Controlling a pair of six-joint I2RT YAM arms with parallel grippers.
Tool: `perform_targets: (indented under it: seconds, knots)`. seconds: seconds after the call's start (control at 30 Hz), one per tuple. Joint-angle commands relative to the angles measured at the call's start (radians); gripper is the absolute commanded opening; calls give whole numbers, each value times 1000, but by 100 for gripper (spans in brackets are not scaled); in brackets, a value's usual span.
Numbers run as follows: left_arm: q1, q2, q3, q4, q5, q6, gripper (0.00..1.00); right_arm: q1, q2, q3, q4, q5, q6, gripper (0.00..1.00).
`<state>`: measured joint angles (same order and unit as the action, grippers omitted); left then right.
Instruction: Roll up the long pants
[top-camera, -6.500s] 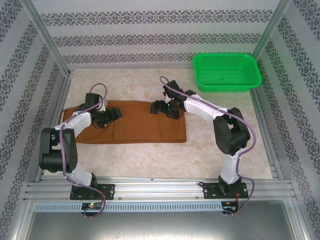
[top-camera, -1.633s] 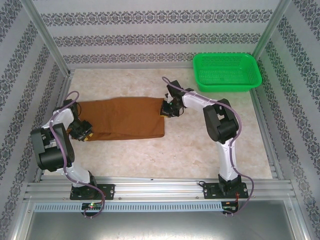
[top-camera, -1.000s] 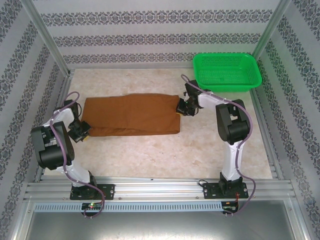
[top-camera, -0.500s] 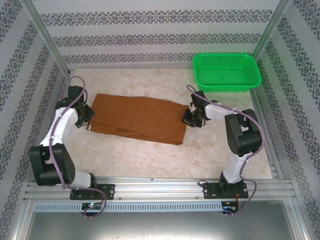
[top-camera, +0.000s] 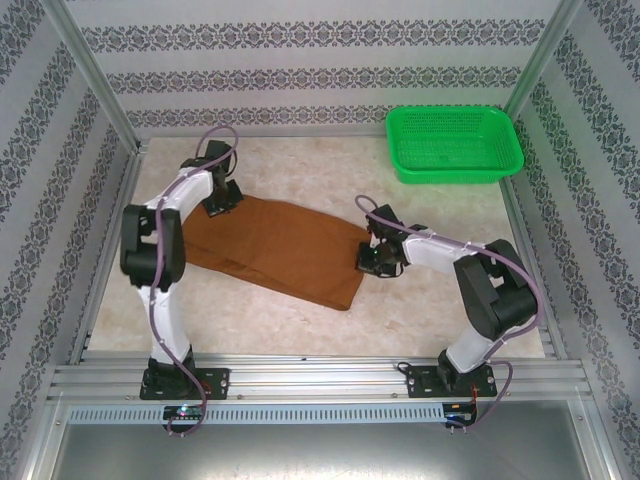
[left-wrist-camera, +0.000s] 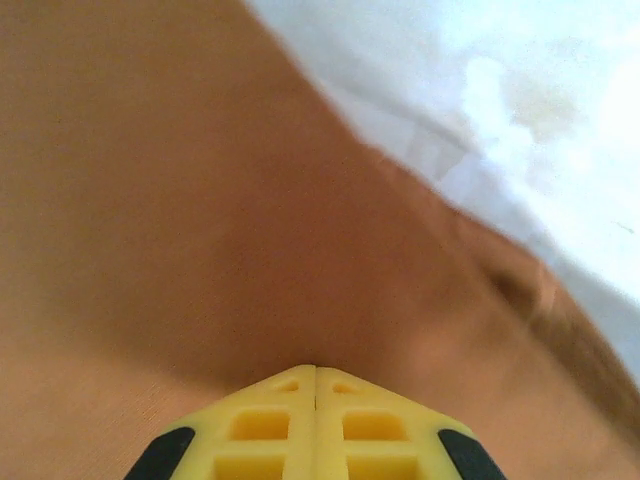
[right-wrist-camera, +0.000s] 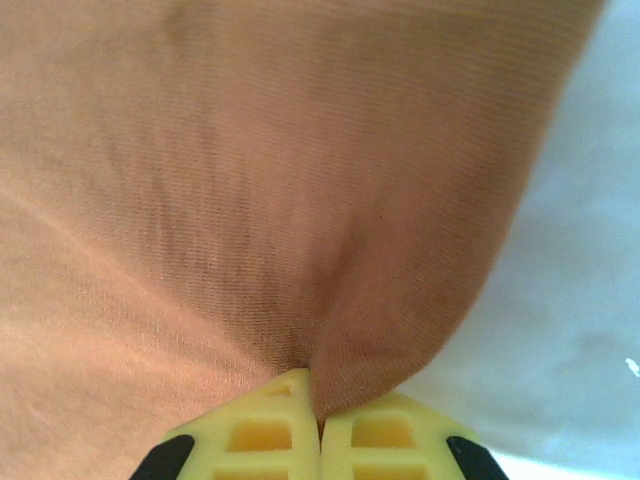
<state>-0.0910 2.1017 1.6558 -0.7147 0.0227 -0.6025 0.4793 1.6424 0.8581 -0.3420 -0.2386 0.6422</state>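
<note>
The long pants (top-camera: 275, 250) lie folded into a rust-brown strip that runs diagonally across the table, from far left to near right. My left gripper (top-camera: 220, 200) is at the strip's far-left end. In the left wrist view its yellow fingers (left-wrist-camera: 316, 368) are pressed together against the brown cloth (left-wrist-camera: 200, 200), shut on it. My right gripper (top-camera: 375, 258) is at the near-right end. In the right wrist view a fold of the cloth (right-wrist-camera: 250, 180) is pinched between its closed tips (right-wrist-camera: 316, 395).
A green plastic basket (top-camera: 455, 140) stands empty at the back right corner. Metal rails and patterned walls ring the pale marbled tabletop (top-camera: 300, 330). Bare table shows beside the cloth (right-wrist-camera: 580, 300).
The left gripper has swung from the near-left side to the far left, and the right gripper has come nearer. The pants have turned with them from lying level to slanting.
</note>
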Motion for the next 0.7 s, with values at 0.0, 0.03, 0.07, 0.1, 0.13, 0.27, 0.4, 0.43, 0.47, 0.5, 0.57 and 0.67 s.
perform_targets:
  seconds: [0.0,0.03,0.07,0.1,0.13,0.27,0.4,0.43,0.47,0.5,0.57,0.67]
  knots:
    - [-21,97,143,-85,29,38,0,94,-59,-36,-87,67,4,0]
    - [-27,140,190,-97,40,41,0,126,-80,-41,-97,88,3,0]
    - [-31,181,245,-119,54,42,0,156,-98,-47,-107,102,3,0]
    - [-37,214,300,-134,60,45,0,178,-114,-54,-113,111,5,0]
    - [-48,252,351,-153,65,53,0,204,-132,-58,-119,121,7,0]
    - [-90,379,547,-221,77,63,0,293,-190,-75,-128,143,10,0]
    - [-144,507,766,-280,108,67,0,364,-198,-71,-114,154,9,0]
    - [-159,538,821,-291,119,71,0,379,-187,-62,-112,157,5,0]
    - [-174,567,868,-295,127,75,0,394,-173,-49,-111,153,-1,0]
    - [-187,589,905,-299,130,73,0,406,-157,-37,-112,149,-6,0]
    - [-210,616,944,-276,164,76,0,437,-119,1,-108,143,-19,0]
    - [-233,621,949,-242,191,75,0,471,-33,66,-83,97,-50,0]
